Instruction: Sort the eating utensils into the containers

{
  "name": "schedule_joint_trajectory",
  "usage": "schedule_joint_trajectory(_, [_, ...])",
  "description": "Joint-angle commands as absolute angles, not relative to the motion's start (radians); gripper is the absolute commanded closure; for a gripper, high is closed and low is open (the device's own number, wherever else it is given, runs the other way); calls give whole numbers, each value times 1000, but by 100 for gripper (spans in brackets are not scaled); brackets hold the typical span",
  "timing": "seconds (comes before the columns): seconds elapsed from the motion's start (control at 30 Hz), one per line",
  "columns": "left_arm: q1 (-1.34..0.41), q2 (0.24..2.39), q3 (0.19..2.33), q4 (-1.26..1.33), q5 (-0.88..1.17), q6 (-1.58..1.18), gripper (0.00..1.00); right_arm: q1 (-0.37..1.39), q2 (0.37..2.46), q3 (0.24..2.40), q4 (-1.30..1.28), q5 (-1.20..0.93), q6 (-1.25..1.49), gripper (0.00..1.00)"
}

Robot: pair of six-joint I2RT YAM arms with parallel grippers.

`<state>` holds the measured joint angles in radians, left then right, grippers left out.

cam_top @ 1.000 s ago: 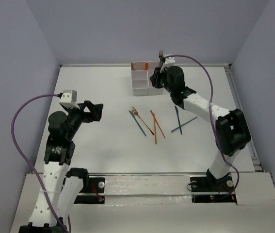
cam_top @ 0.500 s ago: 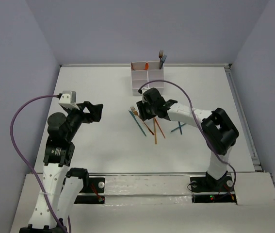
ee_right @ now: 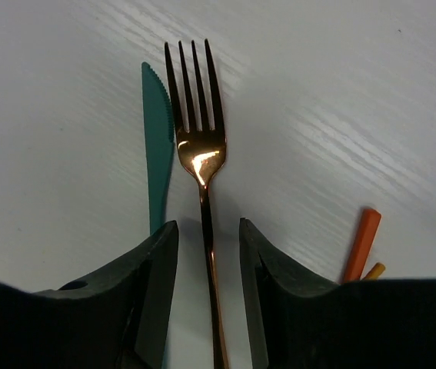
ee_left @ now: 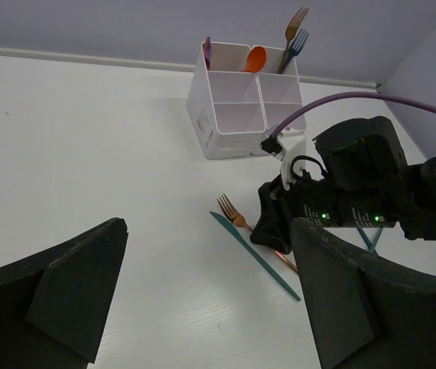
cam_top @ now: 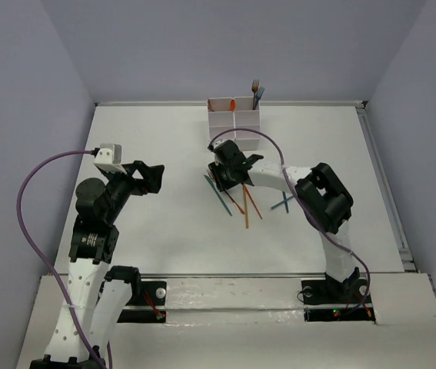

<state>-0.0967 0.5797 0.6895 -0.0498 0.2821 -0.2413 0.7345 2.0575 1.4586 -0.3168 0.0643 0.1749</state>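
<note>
The white tabletop [cam_top: 164,138] carries everything. The right arm [cam_top: 321,196] reaches from the near edge across towards the middle. The left arm [cam_top: 94,223] is raised over the left half, well apart from all the utensils.

The containers [cam_top: 233,117], a block of white open boxes, stand by the far edge at about its middle. A second copper fork [ee_left: 296,21] and a blue fork [ee_left: 299,42] stick up from the far right box. An orange spoon [ee_left: 254,58] and a purple utensil [ee_left: 207,50] lean in the far left one.

The left pincer [cam_top: 152,175] is released, its fingers spread wide with nothing between them. The right pincer [ee_right: 208,261] is low over the middle of the tabletop and also released. Its two fingers stand on either side of the copper fork [ee_right: 200,154] handle, with a gap showing on each side.

That fork lies flat, tines away from the pincer. A teal knife [ee_right: 156,154] lies just beside it on the left. The orange sticks [cam_top: 246,207] lie on the other side, towards the near edge. Two more teal knives [cam_top: 283,203] lie crossed further right, partly hidden by the arm.
</note>
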Motion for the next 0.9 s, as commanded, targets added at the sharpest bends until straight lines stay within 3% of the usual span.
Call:
schedule_joint_trajectory(0.0, [-100, 569, 715, -15, 298, -238, 1, 744, 2108, 1526, -354, 95, 160, 57])
schedule_joint_trajectory(0.2, [-100, 568, 715, -17, 296, -238, 1, 762, 2135, 1563, -388, 133, 150, 75])
schedule_joint_trajectory(0.33, [-100, 565, 715, -17, 295, -239, 1, 762, 2160, 1598, -420, 172, 132, 83])
schedule_joint_trajectory(0.5, [-100, 563, 716, -17, 295, -236, 1, 772, 2183, 1644, -454, 206, 95, 85])
schedule_joint_trajectory(0.57, [-100, 563, 716, -17, 293, -238, 1, 772, 2180, 1666, -453, 218, 89, 93])
schedule_joint_trajectory(0.87, [-100, 565, 715, -18, 291, -238, 1, 772, 2054, 1692, -267, 196, 104, 93])
